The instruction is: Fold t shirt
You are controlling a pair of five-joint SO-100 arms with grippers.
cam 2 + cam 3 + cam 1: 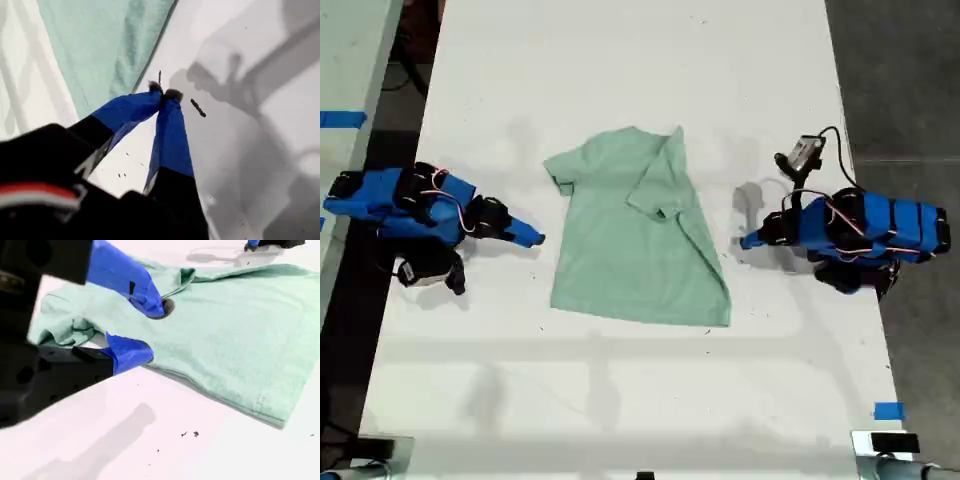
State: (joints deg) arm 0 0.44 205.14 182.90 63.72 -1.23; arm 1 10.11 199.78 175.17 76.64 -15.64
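The pale mint-green t shirt (pixel 620 250) lies flat in the middle of the white table (pixel 620 400), one sleeve folded in over its body on the exterior view's right. My first gripper (pixel 748 241) is on the arm at the exterior view's right. It rests shut (pixel 165 94) on bare table, a short gap from the t shirt (pixel 100 45). My second gripper (pixel 535 239), on the arm at the exterior view's left, stands open (pixel 151 331) at the edge of the t shirt (pixel 225 330), with no cloth gripped between its fingers.
Dark floor (pixel 910 90) runs past the table edge on the exterior view's right. A second pale surface with blue tape (pixel 340 120) lies at that view's left. Another blue tape piece (pixel 888 410) marks the near right corner. Small dark specks (pixel 190 434) dot the tabletop.
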